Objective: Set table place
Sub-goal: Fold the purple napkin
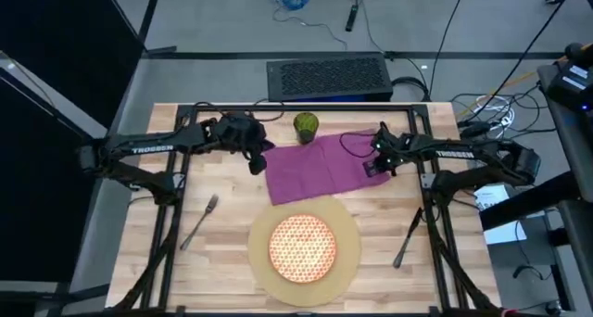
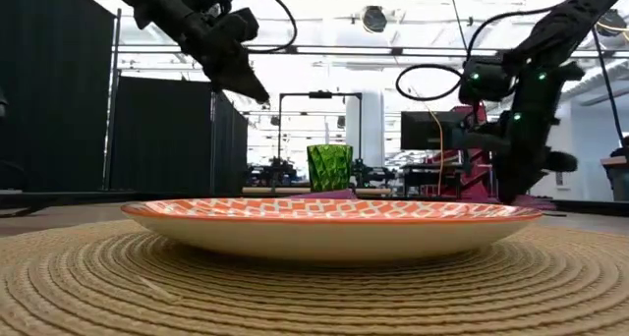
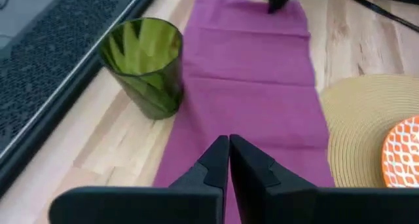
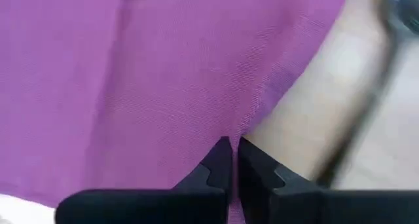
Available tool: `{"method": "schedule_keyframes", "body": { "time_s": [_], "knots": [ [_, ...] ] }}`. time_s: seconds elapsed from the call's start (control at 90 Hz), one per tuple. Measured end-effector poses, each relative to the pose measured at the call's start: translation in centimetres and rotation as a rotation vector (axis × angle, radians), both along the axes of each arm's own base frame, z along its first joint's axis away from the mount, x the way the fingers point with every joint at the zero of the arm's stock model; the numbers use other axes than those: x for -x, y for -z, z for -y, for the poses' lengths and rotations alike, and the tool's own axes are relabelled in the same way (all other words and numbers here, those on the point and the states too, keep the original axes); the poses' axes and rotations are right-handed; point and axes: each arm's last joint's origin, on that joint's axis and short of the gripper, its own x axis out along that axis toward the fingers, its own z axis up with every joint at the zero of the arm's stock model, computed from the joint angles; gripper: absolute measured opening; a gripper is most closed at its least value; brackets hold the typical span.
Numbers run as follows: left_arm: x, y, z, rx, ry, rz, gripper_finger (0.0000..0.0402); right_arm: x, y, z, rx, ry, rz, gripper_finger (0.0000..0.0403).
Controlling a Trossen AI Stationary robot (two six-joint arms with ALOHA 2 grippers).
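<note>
napkin taken as landmark. purple cloth, spread flat on the table, long axis running from the left arm's side across toward the right arm's side, slightly skewed. its near edge overlaps or touches the tan mat; cannot tell which. orange-and-white plate sits centred on the mat.

green cup stands upright just beyond the napkin's far edge, close to its left end. fork lies on bare wood well to the left of the napkin, toward the front. a dark utensil, knife or spoon, not clear which, lies to the right of the mat. third piece of cutlery not found.

left hand hangs at the napkin's left end, above the cloth; left wrist view shows its fingers pressed together with nothing between them, napkin stretching away ahead along its length.

right hand is at the napkin's right end; right wrist view shows its fingers closed, with the cloth's edge running right into the meeting line. judged clamped on that corner.

the relation that matters: the napkin lies between the two hands, one at each short end. right hand already has cloth; left hand is over its end but gripping nothing. any fold or shift would likely run along the long axis.
</note>
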Motion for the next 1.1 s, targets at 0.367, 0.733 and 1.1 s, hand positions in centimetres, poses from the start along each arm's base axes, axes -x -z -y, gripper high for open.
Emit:
{"method": "schedule_keyframes", "body": {
  "time_s": [0.367,0.733,1.1],
  "knots": [
    [1.9,-1.7,-0.5,-0.027,-0.046,0.053,0.0000,1.8,-3.5,-5.2,-0.014,-0.008,0.172,0.0000],
    [2.9,-2.0,-1.0,-0.009,-0.063,0.045,0.0000,3.1,-4.4,-8.8,-0.021,-0.009,0.197,0.0000],
    [2.9,-2.3,-1.1,-0.019,-0.065,0.070,0.0000,-0.9,-6.8,-7.7,0.129,-0.105,0.433,0.0000]
  ]
}}
